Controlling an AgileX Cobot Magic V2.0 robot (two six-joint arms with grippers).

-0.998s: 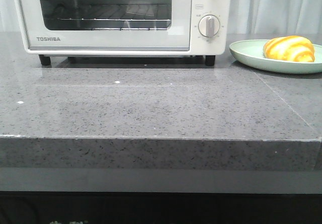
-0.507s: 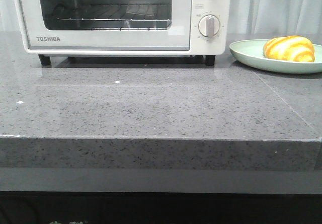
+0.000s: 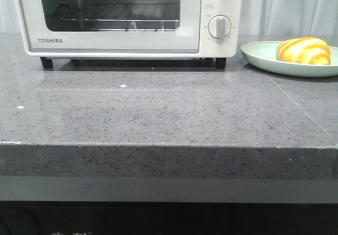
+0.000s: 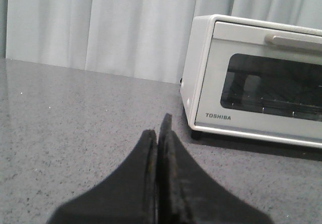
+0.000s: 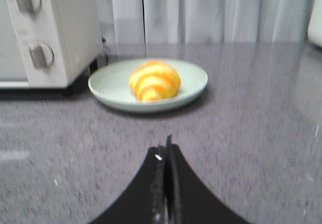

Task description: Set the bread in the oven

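The bread, a glossy yellow and orange striped roll, lies on a pale green plate at the back right of the counter. It also shows in the right wrist view, beyond my right gripper, which is shut and empty. The white TOSHIBA oven stands at the back with its glass door closed. In the left wrist view the oven lies off to one side of my left gripper, which is shut and empty. Neither gripper shows in the front view.
Grey speckled stone counter with its front edge near me. Oven knobs sit on the oven's right panel next to the plate. Pale curtains hang behind. A white object stands at the edge of the right wrist view.
The front view has shifted very slightly; the bread, plate and oven have not moved.
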